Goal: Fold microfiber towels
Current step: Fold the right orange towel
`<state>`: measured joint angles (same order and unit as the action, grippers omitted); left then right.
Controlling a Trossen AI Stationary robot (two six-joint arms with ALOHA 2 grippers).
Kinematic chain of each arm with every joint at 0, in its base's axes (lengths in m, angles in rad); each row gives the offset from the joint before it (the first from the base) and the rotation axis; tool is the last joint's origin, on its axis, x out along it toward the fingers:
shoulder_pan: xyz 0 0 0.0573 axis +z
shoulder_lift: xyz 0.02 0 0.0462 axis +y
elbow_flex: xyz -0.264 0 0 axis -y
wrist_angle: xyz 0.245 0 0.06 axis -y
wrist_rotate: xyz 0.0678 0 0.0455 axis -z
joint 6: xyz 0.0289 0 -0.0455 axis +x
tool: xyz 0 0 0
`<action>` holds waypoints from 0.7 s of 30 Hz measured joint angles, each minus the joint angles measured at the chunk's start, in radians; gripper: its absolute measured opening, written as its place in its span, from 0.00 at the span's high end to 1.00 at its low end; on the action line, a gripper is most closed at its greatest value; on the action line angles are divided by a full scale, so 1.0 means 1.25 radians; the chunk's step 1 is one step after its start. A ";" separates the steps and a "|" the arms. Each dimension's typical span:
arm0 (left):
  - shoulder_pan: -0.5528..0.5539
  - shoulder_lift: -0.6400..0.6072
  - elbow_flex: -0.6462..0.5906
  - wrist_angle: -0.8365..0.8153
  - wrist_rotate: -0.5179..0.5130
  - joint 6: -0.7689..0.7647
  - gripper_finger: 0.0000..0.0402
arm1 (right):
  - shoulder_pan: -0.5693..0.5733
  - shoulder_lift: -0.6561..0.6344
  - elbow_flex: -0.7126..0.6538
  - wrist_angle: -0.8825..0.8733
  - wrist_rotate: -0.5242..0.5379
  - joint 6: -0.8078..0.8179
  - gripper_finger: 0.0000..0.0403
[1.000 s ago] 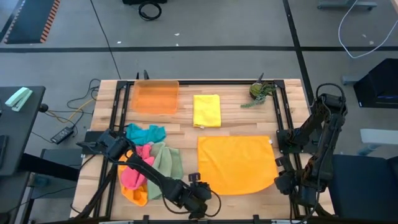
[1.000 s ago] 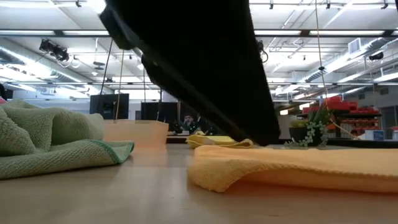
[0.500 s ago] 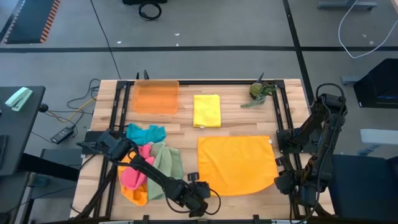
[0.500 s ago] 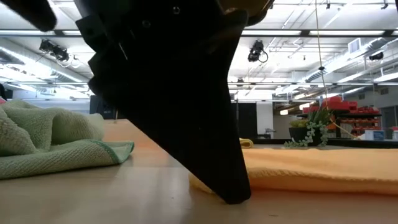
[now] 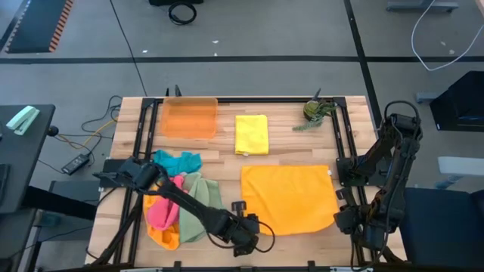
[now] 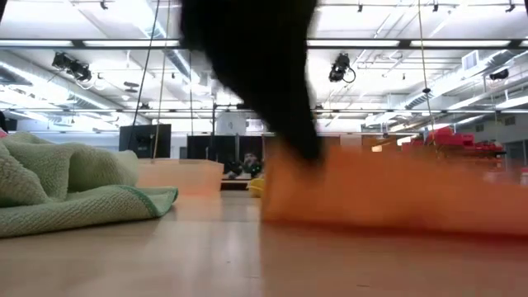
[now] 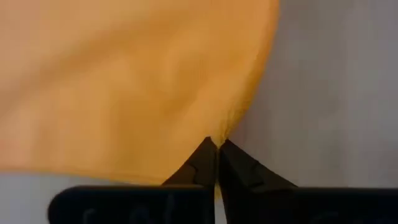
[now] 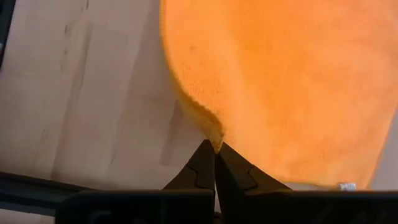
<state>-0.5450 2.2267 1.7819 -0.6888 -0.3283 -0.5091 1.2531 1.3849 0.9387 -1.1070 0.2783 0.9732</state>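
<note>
An orange microfiber towel (image 5: 289,198) lies spread on the table's near right part. My left gripper (image 5: 254,228) is shut on its near left corner, and my right gripper (image 5: 338,217) is shut on its near right corner. In the low view the towel's near edge (image 6: 388,190) stands raised and blurred under my left gripper's dark fingers (image 6: 264,82). A folded yellow towel (image 5: 251,134) lies flat at the far middle. A pile of teal, pink, green and orange towels (image 5: 180,198) lies at the left. My left gripper pinches the orange towel's near left corner (image 7: 231,127) between its two shut fingers, coming from above. In the low view this end of the towel is raised and hangs below the fingers. My right gripper pinches the towel's near right corner (image 8: 213,134) between its shut fingertips (image 8: 205,163); the edge there is bunched into a small fold. The cloth beyond lies on the table.
A translucent orange tray (image 5: 190,117) stands at the far left and a small potted plant (image 5: 316,111) at the far right. The green towel (image 6: 74,194) of the pile lies close on the left. Bare wood shows between the pile and the orange towel.
My left gripper has come down on the orange towel's near left corner, shut on it and shifted a little toward the table's far edge. That end of the towel has come up off the table. The towel's far part lies as before.
</note>
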 joint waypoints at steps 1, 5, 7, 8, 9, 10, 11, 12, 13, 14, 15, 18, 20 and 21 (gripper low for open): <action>0.001 -0.019 0.017 -0.037 -0.003 0.003 0.98 | 0.000 0.000 0.004 -0.001 0.000 0.003 0.99; 0.005 -0.051 0.050 -0.182 -0.072 0.001 0.97 | 0.001 -0.001 0.007 0.054 -0.001 0.024 0.99; 0.018 -0.050 0.049 -0.217 -0.091 0.020 0.97 | 0.002 -0.001 0.001 0.136 0.011 0.013 0.99; 0.028 -0.050 0.049 -0.207 -0.094 0.034 0.97 | 0.001 0.000 -0.002 0.175 0.020 -0.001 0.99; 0.038 -0.052 0.049 -0.202 -0.095 0.039 0.98 | 0.001 0.001 -0.004 0.210 0.033 -0.012 0.99; 0.046 -0.052 0.048 -0.205 -0.094 0.040 0.98 | 0.001 0.002 -0.007 0.246 0.044 -0.023 0.99; 0.056 -0.048 0.047 -0.202 -0.080 0.040 0.98 | 0.001 0.002 -0.013 0.281 0.055 -0.031 0.99; 0.065 -0.042 0.047 -0.194 -0.055 0.040 0.98 | 0.001 0.002 -0.019 0.310 0.063 -0.039 0.99; 0.072 -0.039 0.046 -0.190 -0.026 0.039 0.98 | 0.001 0.002 -0.025 0.331 0.064 -0.044 0.99; 0.074 -0.038 0.046 -0.191 0.003 0.034 0.98 | 0.002 0.002 -0.032 0.352 0.064 -0.044 0.99; 0.073 -0.039 0.046 -0.188 0.026 0.023 0.98 | 0.005 0.002 -0.038 0.364 0.059 -0.035 0.99; 0.052 -0.041 0.047 -0.184 0.095 -0.016 0.98 | 0.023 0.002 -0.057 0.361 0.050 0.034 0.99; 0.033 -0.041 0.047 -0.184 0.123 -0.044 0.98 | 0.039 0.002 -0.071 0.359 0.048 0.080 0.99; 0.022 -0.041 0.047 -0.185 0.136 -0.065 0.98 | 0.047 0.002 -0.077 0.359 0.049 0.104 0.99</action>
<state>-0.5174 2.1753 1.8404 -0.9204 -0.1577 -0.5901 1.3117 1.3880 0.8428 -0.6581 0.3391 1.1033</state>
